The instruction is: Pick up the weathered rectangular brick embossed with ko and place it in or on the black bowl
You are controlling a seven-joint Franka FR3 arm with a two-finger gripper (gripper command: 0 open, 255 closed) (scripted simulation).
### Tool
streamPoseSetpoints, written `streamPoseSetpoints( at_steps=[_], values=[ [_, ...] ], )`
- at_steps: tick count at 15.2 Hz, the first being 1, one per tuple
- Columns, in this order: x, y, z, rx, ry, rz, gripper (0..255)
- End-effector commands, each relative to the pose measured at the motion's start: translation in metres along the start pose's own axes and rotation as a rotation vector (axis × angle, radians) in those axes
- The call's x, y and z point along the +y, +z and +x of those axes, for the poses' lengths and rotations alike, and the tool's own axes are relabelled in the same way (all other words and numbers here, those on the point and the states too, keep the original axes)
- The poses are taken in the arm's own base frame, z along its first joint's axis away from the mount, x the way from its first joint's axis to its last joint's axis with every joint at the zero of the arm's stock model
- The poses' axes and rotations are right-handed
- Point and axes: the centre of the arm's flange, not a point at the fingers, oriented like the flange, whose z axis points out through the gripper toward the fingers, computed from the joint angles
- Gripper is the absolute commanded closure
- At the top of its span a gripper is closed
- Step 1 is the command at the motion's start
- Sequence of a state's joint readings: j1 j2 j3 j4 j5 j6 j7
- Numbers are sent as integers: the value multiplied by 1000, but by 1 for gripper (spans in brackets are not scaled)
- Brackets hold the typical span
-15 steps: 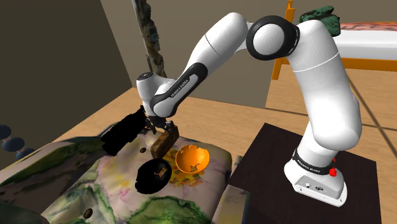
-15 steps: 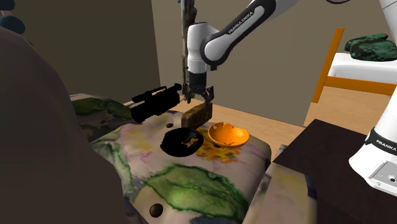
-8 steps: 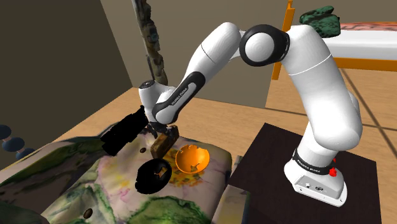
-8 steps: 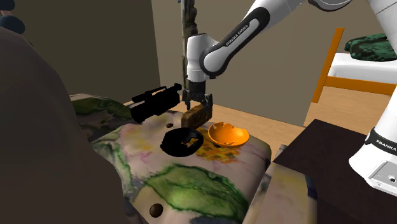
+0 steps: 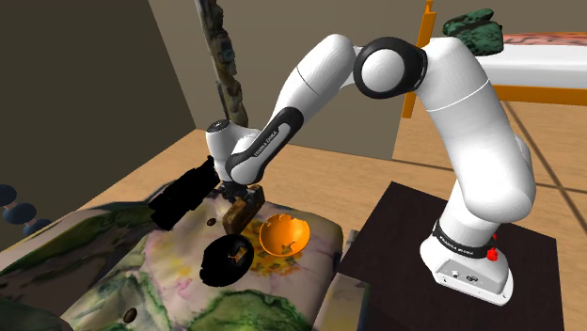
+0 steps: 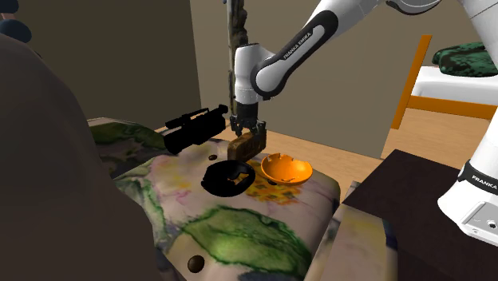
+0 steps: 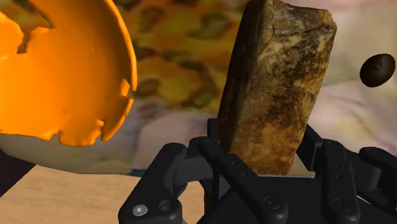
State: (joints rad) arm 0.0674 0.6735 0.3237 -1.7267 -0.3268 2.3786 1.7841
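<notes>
A soft surface (image 5: pixel 141 273) with a mottled green and yellow cover is lying before brown walls. A black bowl (image 6: pixel 227 177) is sitting toward its far end, with an orange bowl (image 6: pixel 286 169) just beside it. Behind them, near the far edge, the black gripper (image 6: pixel 247 132) is reaching down, its fingers narrowed onto a weathered brown brick (image 6: pixel 245 146) and clasping both its sides. A black camcorder (image 6: pixel 191 128) is lying just beyond.
</notes>
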Motion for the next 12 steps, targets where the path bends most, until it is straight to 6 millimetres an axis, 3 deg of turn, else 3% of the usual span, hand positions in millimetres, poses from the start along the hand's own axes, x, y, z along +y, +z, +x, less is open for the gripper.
streamPoseSetpoints(
  at_steps=[1,9,12],
  values=[
    [0,0,0,0,0,0,255],
    [0,0,0,0,0,0,255],
    [0,-16,0,0,0,0,255]
  ],
)
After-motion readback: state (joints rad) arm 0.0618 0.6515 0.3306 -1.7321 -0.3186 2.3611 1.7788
